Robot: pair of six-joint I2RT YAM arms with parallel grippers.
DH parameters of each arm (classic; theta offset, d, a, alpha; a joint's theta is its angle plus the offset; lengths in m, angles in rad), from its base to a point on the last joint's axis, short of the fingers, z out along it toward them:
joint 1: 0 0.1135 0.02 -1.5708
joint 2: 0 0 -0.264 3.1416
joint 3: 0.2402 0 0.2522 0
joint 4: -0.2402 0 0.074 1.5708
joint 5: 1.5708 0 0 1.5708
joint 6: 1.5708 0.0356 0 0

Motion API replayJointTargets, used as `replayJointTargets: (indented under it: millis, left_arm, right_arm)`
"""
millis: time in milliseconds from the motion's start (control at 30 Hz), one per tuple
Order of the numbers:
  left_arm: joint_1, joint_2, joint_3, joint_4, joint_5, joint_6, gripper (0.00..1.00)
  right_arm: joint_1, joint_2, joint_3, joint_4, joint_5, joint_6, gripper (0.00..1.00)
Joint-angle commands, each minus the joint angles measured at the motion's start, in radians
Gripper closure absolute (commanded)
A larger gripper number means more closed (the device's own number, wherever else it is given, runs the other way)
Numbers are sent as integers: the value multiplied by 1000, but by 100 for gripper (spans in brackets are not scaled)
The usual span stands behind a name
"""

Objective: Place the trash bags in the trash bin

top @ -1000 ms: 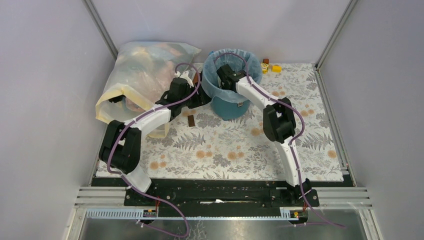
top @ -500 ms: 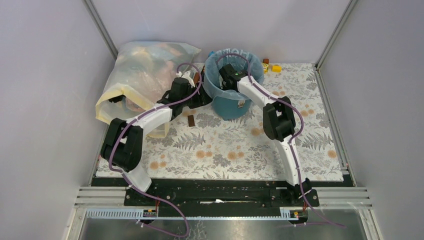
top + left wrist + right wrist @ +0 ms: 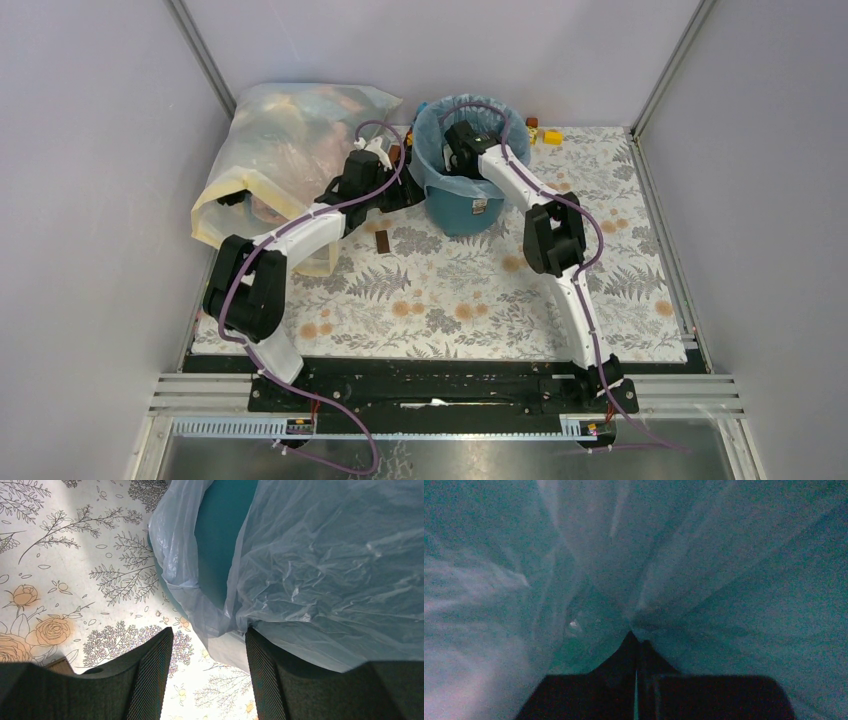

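Note:
The teal trash bin stands at the back of the table. The pale blue trash bag lines it and drapes over its rim. My right gripper reaches down inside the bin. In the right wrist view its jaws are shut, and the bag's folds gather at the tips. My left gripper is at the bin's left side, low. In the left wrist view it is open, and the bag's hanging edge reaches the gap between the fingertips. The bin's wall shows between the folds.
A large yellowish clear sack with colourful contents stands at the back left, behind my left arm. A small brown block lies on the floral mat. Small yellow and red blocks lie right of the bin. Walls close in on three sides.
My right gripper has moved farther back and deeper into the bin with the bag. The bin has straightened a little. My left gripper has shifted slightly toward the bin.

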Motion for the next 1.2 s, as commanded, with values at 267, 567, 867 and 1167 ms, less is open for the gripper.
replayJointTargets:
  millis: [267,567,867,1167]
  left_arm:
    - [-11,9,67,34,50,-15,42]
    - [-11,24,59,29,41,-36,42]
    - [-11,-26,0,29,9,-19,42]
    - [-11,-153,-21,-29,-65,23,34]
  right_arm:
    - [-4,-175,-95,9,8,13,97]
    - [-3,-288,-135,24,30,20,93]
    - [-3,-399,-61,45,204,60,87]
    - [-3,-613,-171,203,306,69,84]
